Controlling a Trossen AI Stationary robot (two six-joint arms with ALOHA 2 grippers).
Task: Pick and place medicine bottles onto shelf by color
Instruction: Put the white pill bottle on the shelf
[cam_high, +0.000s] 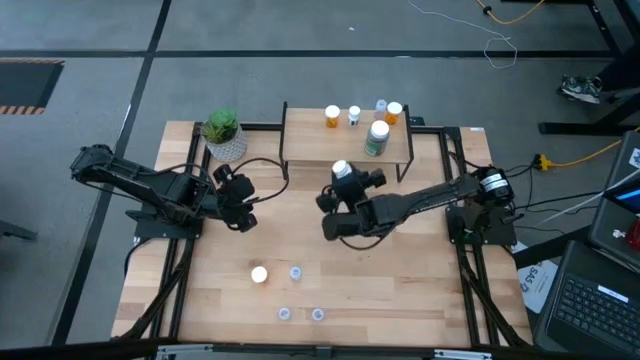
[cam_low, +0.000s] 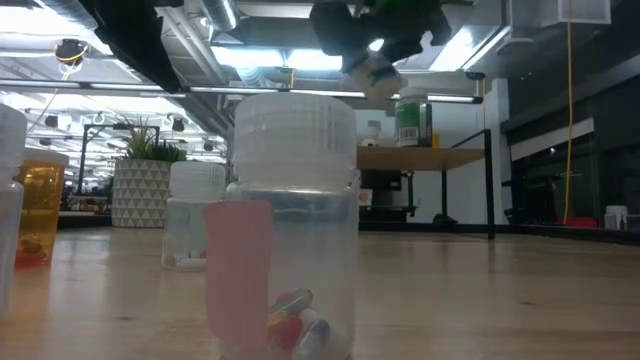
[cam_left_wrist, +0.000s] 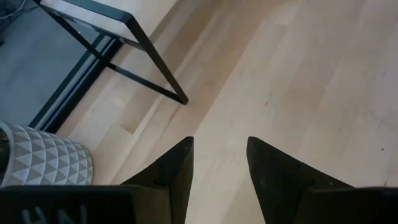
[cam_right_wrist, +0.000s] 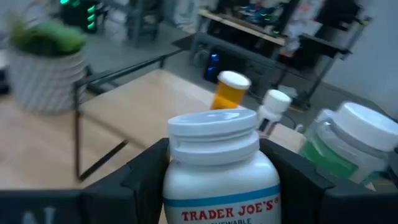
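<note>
light wood bench (cam_high: 400, 290) — five bottles on the shelf (cam_high: 300, 150) at upper centre, four left at lower centre; right gripper (cam_right_wrist: 214, 180) jaws pinch a white bottle (cam_right_wrist: 217, 168), left gripper (cam_left_wrist: 219, 171) jaws spread, empty.

Five bottles (cam_high: 377, 137) stand on the shelf (cam_high: 300, 135) at the table's (cam_high: 420, 280) far edge, the plant (cam_high: 222, 130) just left of it (four more bottles (cam_high: 259, 274) sit on the near tabletop).

White bottle (cam_right_wrist: 219, 171) with blue band, orange bottle (cam_right_wrist: 230, 91), grey-triangle-patterned pot (cam_left_wrist: 40, 162)
</note>
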